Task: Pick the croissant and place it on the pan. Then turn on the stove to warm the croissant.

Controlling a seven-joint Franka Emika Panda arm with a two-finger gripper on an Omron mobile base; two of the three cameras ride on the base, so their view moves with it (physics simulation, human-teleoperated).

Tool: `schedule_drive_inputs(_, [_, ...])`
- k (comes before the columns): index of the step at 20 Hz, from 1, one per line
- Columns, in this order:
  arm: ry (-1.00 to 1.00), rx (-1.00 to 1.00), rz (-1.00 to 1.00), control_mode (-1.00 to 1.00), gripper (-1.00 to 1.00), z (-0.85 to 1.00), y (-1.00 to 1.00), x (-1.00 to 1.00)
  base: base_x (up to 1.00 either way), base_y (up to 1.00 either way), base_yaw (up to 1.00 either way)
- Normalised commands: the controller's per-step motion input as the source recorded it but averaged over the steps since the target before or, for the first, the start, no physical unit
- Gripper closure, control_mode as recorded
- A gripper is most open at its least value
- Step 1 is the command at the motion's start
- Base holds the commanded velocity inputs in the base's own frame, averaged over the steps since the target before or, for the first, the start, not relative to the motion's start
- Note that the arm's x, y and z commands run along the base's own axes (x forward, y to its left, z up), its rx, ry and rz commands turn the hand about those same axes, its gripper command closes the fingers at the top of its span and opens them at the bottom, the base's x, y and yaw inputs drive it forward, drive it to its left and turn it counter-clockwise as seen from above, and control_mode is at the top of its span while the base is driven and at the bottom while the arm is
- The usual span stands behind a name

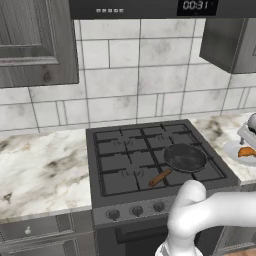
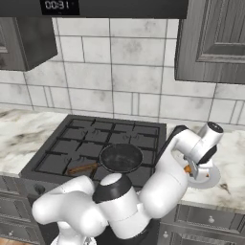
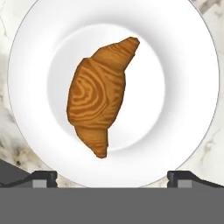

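Observation:
The croissant (image 3: pixel 98 94), orange-brown, lies in the middle of a round white plate (image 3: pixel 192 52) on the marble counter right of the stove (image 1: pixel 125 150). My gripper (image 3: pixel 112 178) hangs straight above it, open wide, with a fingertip (image 3: pixel 43 178) low on each side and nothing between them. From the left base view the croissant (image 1: pixel 246 151) shows at the right edge under the gripper (image 1: pixel 248 134). The black pan (image 1: pixel 185 157) sits empty on the stove's front right burner, its wooden handle pointing front-left. In the right base view the gripper (image 2: pixel 197 168) hovers over the plate (image 2: pixel 210 179), beside the pan (image 2: pixel 120 157).
A row of round knobs (image 1: pixel 136 211) runs along the stove's front. Marble counter (image 1: pixel 45 165) stretches to the stove's left. Grey wall cabinets (image 2: pixel 215 43) and a hood hang above, with a tiled wall behind.

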Motion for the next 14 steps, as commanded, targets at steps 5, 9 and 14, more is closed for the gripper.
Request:
schedule_drive_inputs(5, [0.0, 0.0, 0.0, -1.0, -1.0, -0.04, -0.01, 0.15, 0.0, 0.0, 0.0])
schedule_drive_inputs(9, [0.0, 0.0, 0.0, -1.0, -1.0, -0.09, -0.09, 0.16, 0.0, 0.0, 0.0])
schedule_drive_inputs(14, [0.0, 0.0, 0.0, -1.0, -1.0, -0.1, -0.14, 0.17, 0.0, 0.0, 0.0])
